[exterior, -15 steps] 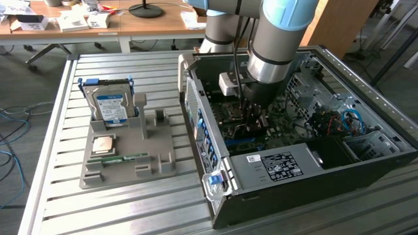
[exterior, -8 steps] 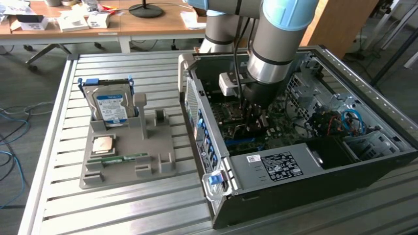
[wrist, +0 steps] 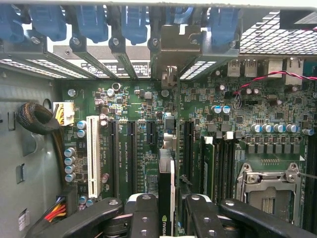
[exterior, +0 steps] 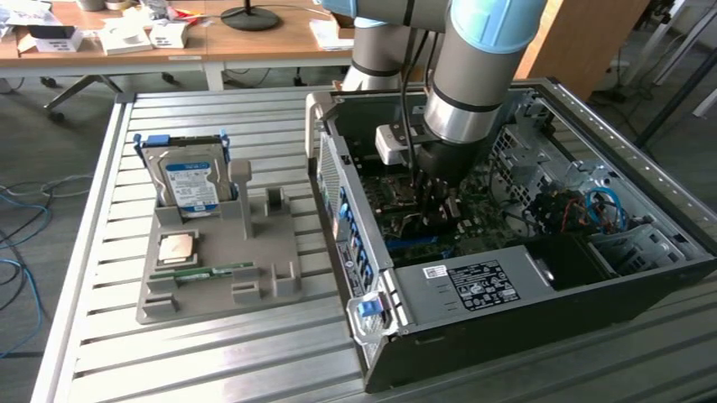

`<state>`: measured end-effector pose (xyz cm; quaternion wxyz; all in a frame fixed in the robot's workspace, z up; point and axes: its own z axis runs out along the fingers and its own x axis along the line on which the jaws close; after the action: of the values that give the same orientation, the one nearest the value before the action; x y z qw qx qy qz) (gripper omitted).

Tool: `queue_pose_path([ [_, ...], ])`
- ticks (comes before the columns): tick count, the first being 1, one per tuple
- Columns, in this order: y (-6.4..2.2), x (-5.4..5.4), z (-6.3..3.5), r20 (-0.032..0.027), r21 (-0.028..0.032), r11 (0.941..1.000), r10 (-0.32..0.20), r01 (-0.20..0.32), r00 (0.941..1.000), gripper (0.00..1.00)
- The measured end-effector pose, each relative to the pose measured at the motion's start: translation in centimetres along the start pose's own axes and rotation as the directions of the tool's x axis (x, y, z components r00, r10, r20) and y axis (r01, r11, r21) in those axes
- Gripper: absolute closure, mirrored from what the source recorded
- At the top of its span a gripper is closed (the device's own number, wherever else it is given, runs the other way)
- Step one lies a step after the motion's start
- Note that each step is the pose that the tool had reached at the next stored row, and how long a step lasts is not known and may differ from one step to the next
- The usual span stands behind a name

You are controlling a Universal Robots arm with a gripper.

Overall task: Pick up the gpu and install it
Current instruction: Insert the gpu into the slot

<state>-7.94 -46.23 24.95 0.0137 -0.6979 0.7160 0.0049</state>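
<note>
memory sticks (wrist: 208, 168) crowd gpu (wrist: 167, 183) — white slot (wrist: 92, 153) apart

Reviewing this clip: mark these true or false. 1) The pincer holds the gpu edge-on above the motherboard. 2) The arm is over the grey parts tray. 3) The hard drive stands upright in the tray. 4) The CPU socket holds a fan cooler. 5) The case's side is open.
1) True: the pincer grips the gpu edge-on over the motherboard slots.
2) False: the arm reaches down into the computer case, not over the parts tray.
3) True: the hard drive stands upright.
4) False: the CPU socket shows a bare metal frame.
5) True.
</note>
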Motion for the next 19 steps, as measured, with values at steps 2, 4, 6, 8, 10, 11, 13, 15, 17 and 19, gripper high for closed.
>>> queue_pose_path([
  [2, 0.0, 0.0, -0.01, -0.0003, 0.0, 1.0, 0.0, 0.0, 1.0, 0.74],
  [4, 0.0, 0.0, -0.08, -0.0005, 0.0, 1.0, 0.0, 0.0, 1.0, 0.74],
  [6, 0.0, -0.01, -0.21, -0.0008, -0.0001, 1.0, 0.0, 0.0, 1.0, 0.74],
  [8, -0.01, -0.01, -0.29, -0.0011, -0.0001, 1.0, 0.0, 0.0, 1.0, 0.74],
  [10, 0.0, -0.01, -0.3, -0.0016, -0.0001, 1.0, 0.0, 0.0, 1.0, 0.74],
  [11, -0.01, -0.01, -0.3, -0.0024, -0.0001, 1.0, 0.0, 0.0, 1.0, 0.74],
  [13, 0.0, 0.0, -0.25, -0.0038, -0.0003, 1.0, 0.0, 0.0, 1.0, 0.74],
  [15, 0.0, 0.0, -0.23, -0.0039, -0.0003, 1.0, 0.0, 0.0, 1.0, 0.74],
  [17, 0.0, 0.0, -0.21, -0.0036, -0.0001, 1.0, 0.0, 0.0, 1.0, 0.74],
  [19, 0.0, 0.0, -0.21, -0.0035, -0.0001, 1.0, 0.0, 0.0, 1.0, 0.74],
])
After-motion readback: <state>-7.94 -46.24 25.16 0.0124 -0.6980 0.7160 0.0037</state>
